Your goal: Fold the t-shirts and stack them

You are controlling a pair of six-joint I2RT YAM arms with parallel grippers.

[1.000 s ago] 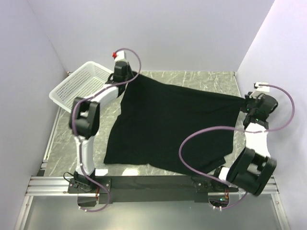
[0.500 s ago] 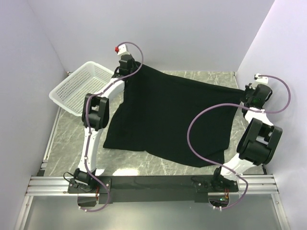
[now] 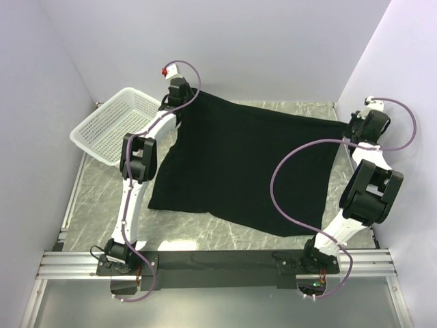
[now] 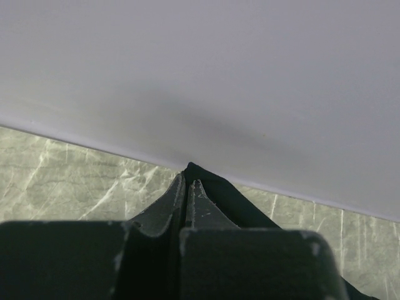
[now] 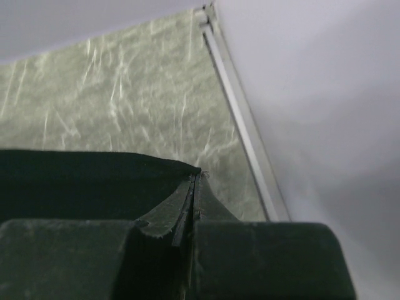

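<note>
Marbled desk (image 3: 95, 198) lies under a black t-shirt (image 3: 246, 164) (stretched wide); left end effector (image 4: 187, 182) and right end effector (image 5: 195, 182) each pinch a far corner.

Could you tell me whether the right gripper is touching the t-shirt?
Touching. The right wrist view shows the right gripper shut on a corner of the t-shirt.
</note>
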